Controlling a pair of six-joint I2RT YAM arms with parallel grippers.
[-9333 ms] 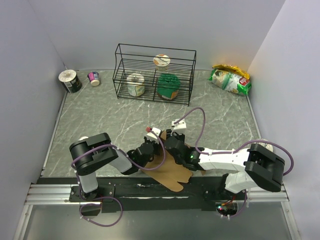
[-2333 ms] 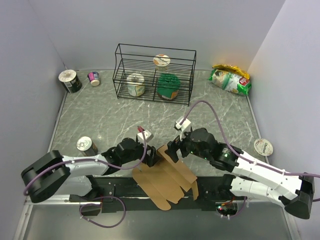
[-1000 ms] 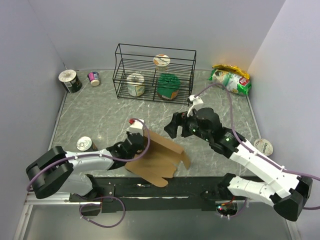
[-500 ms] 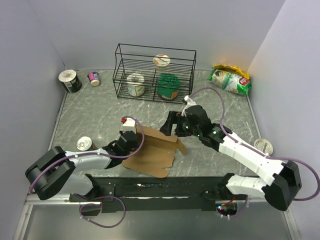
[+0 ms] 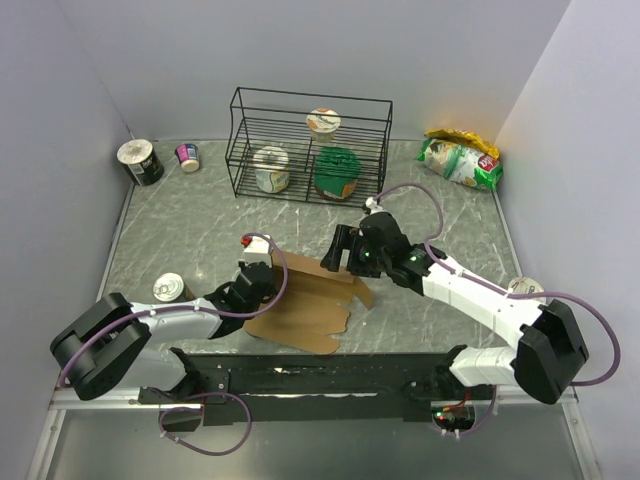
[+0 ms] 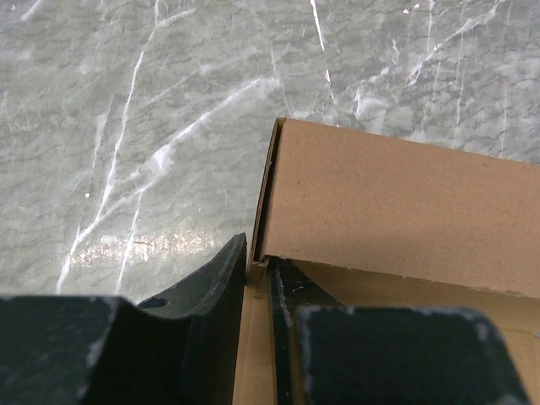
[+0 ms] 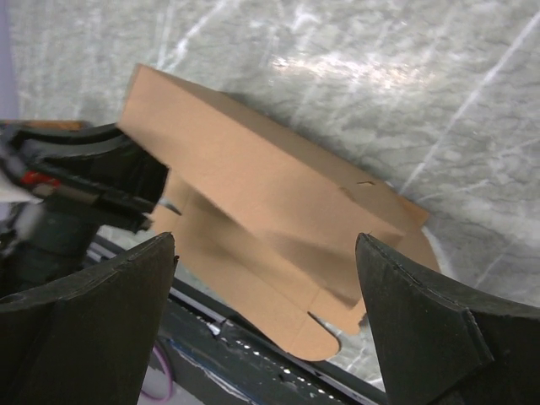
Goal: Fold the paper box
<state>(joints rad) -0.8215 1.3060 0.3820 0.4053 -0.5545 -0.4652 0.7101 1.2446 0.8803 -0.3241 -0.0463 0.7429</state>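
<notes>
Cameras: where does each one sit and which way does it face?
Top external: above, behind the robot, looking down on the table; both arms show.
Left wrist: on that arm, facing the paper box edge pinched by the left gripper.
Right wrist: looks down past the open right gripper at the paper box.
Shared: all see it.

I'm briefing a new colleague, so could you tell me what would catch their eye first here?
The half-folded brown paper box at the near middle stands out, its left side pinched by the left gripper. The right gripper hovers open at its far edge; a black wire rack stands behind.
</notes>
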